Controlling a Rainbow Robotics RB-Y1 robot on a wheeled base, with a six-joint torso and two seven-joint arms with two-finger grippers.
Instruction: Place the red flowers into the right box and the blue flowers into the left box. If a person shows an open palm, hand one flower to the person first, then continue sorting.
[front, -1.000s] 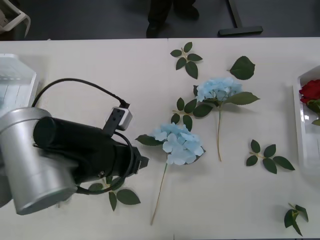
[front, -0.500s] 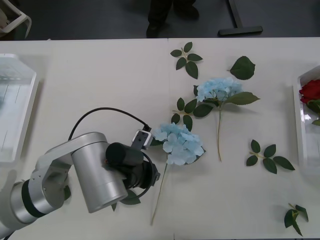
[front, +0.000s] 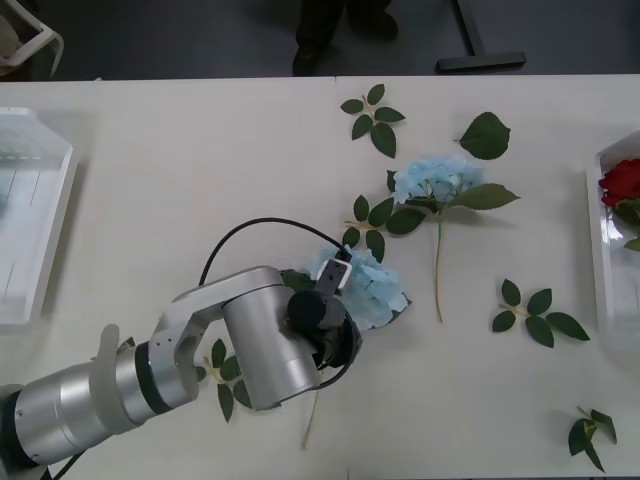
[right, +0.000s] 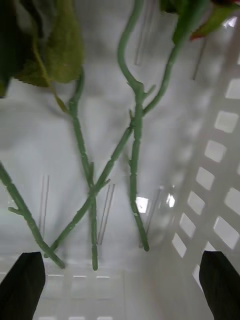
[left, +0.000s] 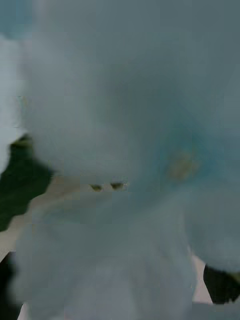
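The blue-flower half of the sort is in hand: the left gripper (front: 335, 325) is lowered onto the nearer blue flower (front: 378, 290) at the middle of the table (front: 200, 170), its wrist housing covering the near side of the pale cluster. In the left wrist view the blue petals (left: 120, 125) are pressed close to the lens, with a dark fingertip glimpsed at each lower corner, so the fingers are judged to be spread around the head rather than closed on it. This flower's long axis is laid nearly toward and away from the robot, slightly slanted: the head points away, and the thin stem (front: 312, 420) trails back to the near edge. A second blue flower (front: 435, 178) is seen farther off and to the right, head away, stem running toward the robot. The next move is judged to call for a closing on the head or upper stem, a lift, and a long carry to the left box (front: 40, 230) at the table's left edge. The right gripper (right: 120, 280) is held spread over the right box (front: 606, 250), where green rose stems (right: 135, 150) lie on the white floor and a red flower (front: 622, 180) is seen.
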